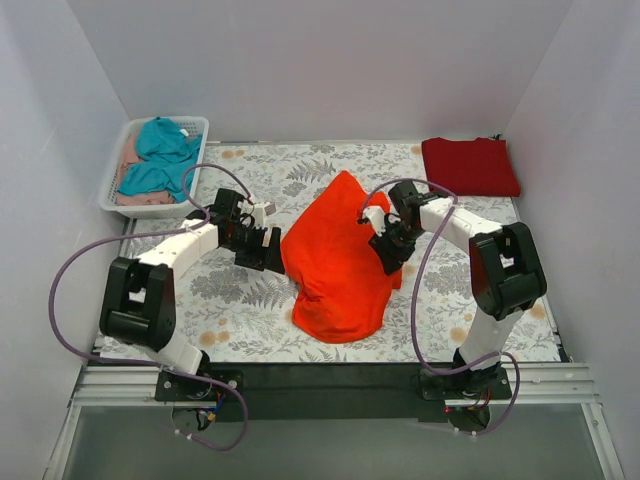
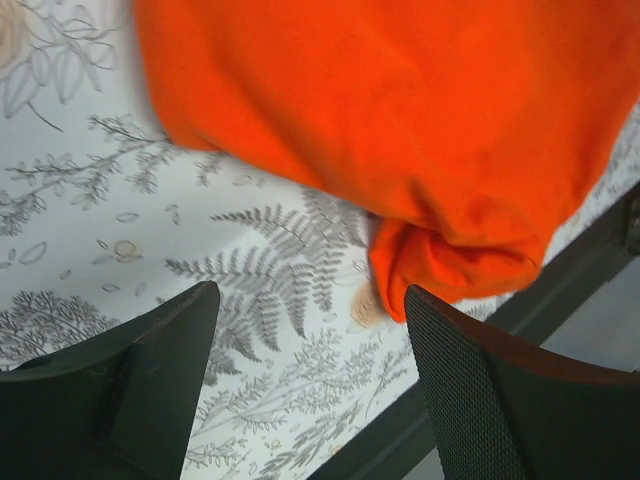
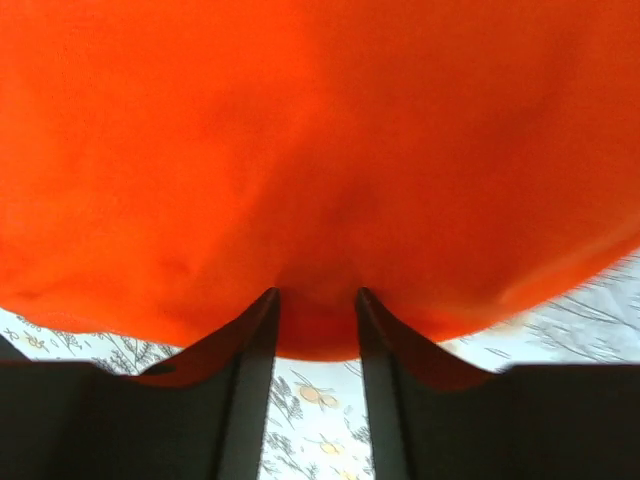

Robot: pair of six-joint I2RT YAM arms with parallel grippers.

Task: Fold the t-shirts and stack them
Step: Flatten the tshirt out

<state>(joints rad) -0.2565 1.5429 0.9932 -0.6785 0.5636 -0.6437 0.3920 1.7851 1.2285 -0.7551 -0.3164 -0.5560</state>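
Top external: high behind the bases at 6 o'clock, looking down over the whole table (image 1: pixel 230 300). Left wrist faces 3 o'clock, right wrist 9 o'clock, both close on the shared orange-red t-shirt (image 1: pixel 340 260) (image 2: pixel 400 120) (image 3: pixel 320 150).

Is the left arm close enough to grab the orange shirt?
Probably yes. The left gripper is open at the edge of the orange-red t-shirt.

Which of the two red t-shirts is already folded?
The darker crimson t-shirt at the far right corner of the table: it lies flat as a neat rectangle, while the orange-red t-shirt is a rumpled heap in the middle.
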